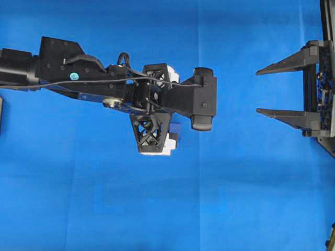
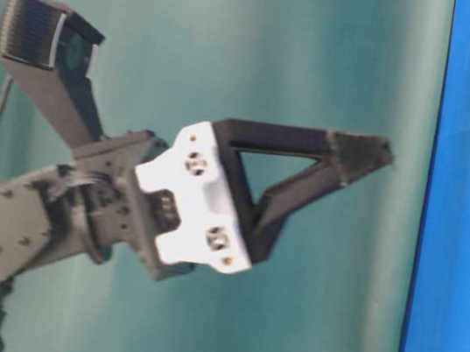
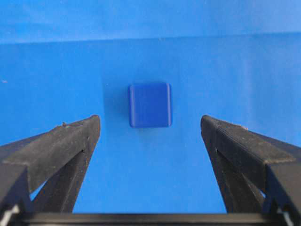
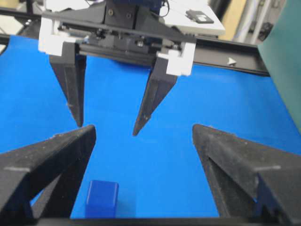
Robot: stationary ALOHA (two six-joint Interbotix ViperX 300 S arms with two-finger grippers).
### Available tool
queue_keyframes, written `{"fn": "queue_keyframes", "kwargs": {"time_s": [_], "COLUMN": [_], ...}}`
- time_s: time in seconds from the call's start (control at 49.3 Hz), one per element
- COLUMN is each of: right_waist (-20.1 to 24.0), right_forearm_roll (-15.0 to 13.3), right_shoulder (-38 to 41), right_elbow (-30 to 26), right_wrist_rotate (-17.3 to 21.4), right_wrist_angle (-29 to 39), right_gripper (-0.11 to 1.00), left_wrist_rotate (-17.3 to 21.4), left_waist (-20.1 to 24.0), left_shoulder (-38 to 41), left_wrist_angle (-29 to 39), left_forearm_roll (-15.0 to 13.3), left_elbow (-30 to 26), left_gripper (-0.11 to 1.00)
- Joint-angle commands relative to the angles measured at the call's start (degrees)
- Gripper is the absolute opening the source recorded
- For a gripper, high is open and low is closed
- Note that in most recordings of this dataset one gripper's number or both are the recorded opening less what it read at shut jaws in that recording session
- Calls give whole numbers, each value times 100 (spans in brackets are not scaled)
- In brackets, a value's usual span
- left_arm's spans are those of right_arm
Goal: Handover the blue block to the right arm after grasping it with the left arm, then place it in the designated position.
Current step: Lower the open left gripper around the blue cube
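The blue cloth-covered surface [image 1: 157, 209] fills the overhead frame. The left arm [image 1: 78, 78] reaches in from the left edge, its tool [image 3: 150, 127] spread wide and pointing down above the blue block [image 3: 150, 105], apparently not touching it. At the right edge the right arm's tool [image 1: 267, 90] is spread too, empty, well apart from the block.

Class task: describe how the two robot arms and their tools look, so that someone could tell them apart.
The left arm is black, with loose black cables and a teal sticker; its tool has white brackets and two pointed black triangular fingers. The right arm's tool is all black, with two pointed fingers on a lattice frame.
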Motion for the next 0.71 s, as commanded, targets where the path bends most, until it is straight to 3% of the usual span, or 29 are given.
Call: {"fn": "queue_keyframes", "kwargs": {"time_s": [0.0, 0.385, 0.689], "right_waist": [0, -9, 0], "right_forearm_roll": [18, 26, 18], "right_shoulder": [44, 141, 176], "right_elbow": [-141, -123, -114], "right_wrist_rotate": [0, 0, 9], "right_wrist_angle": [-18, -44, -44], "right_gripper": [97, 97, 97], "left_wrist_rotate": [9, -9, -246], "left_waist": [0, -9, -18], "left_shoulder": [-35, 343, 800], "left_wrist_angle": [-272, -1310, -1661], "left_forearm_roll": [0, 0, 0], "left_elbow": [79, 756, 826], "left_gripper": [92, 92, 92]}}
